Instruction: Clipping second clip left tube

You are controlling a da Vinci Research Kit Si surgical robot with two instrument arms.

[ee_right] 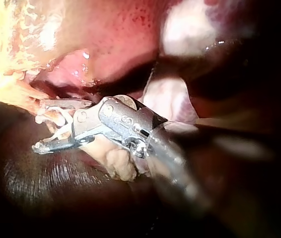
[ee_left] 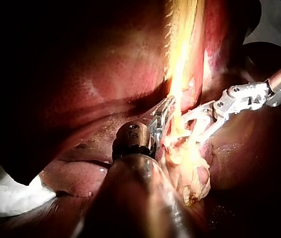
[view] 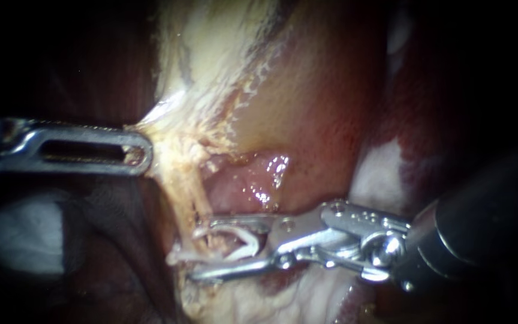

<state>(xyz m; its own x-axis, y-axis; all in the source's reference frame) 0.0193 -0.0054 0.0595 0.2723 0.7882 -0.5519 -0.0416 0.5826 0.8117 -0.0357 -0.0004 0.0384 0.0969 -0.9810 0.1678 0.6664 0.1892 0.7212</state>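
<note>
The right instrument (view: 198,251) holds in its hand 1 open white clip (view: 241,243) astride the pale stringy tube (view: 182,193); the left instrument (view: 144,150) clamps yellowish tissue (view: 169,129) beside the tube; next, squeeze the clip shut

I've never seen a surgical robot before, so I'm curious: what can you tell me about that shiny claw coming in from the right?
That is the right instrument. A dark, smooth shaft enters from the right and ends in a silvery metal hinged joint and a slim claw. The claw lies almost level and points left. Its two jaws stand apart and hold a white clip between them, which is V-shaped and not yet squeezed shut. A pale, stringy tube runs down into the gap between the jaws, so the claw straddles it.
</note>
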